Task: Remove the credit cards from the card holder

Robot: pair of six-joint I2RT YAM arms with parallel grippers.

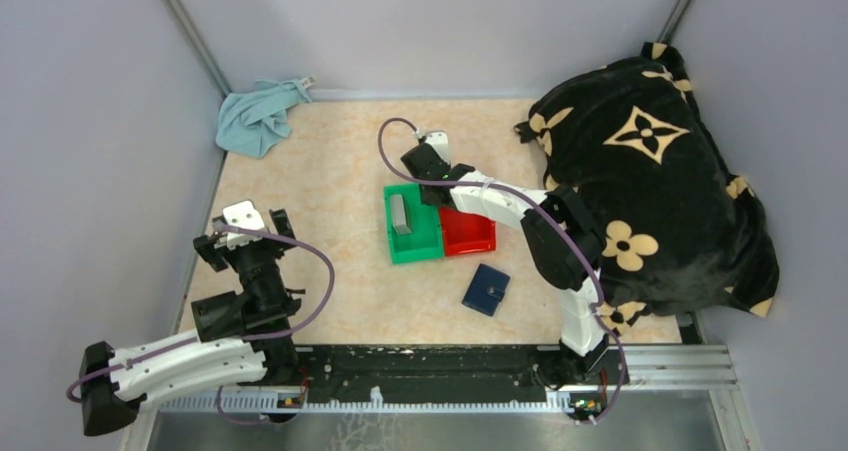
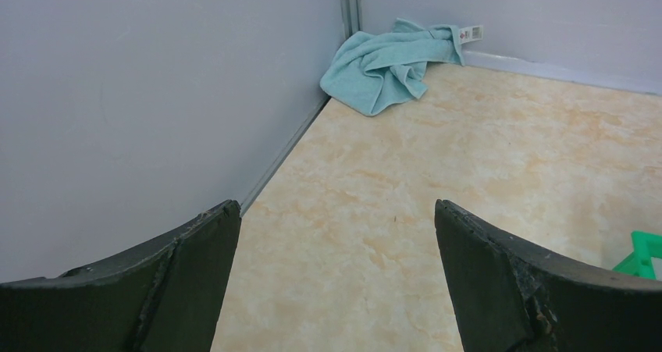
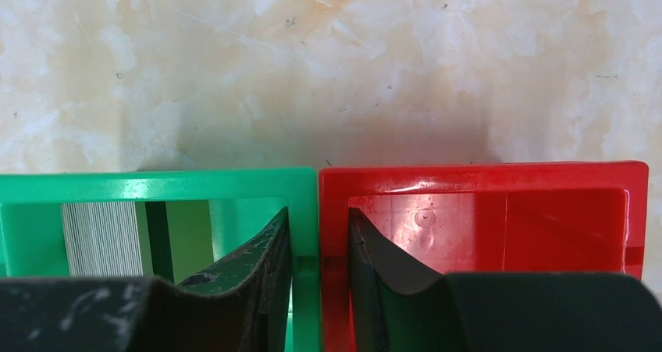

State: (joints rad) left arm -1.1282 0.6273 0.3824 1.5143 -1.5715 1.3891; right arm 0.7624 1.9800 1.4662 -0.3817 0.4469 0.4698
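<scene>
Top: card holder (image 1: 486,289) lies closed on table (image 1: 330,181), well apart from right gripper (image 1: 432,163), which is over the far rims of green bin (image 1: 415,247) and red bin (image 1: 470,236). One grey block is in green.
Left wrist: left gripper (image 2: 336,208) is wide apart; the tag (image 2: 471,33) on cloth (image 2: 386,67) is unreadable.
Right wrist: fingers nearly together straddle the bins' adjoining walls; pinching or not, can't tell. The block is partly cut off.

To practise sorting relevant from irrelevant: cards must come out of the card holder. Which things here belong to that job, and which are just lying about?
Job: card holder.
Lying about: grey block, in the green bin; red bin; teal cloth; flowered blanket.
</scene>
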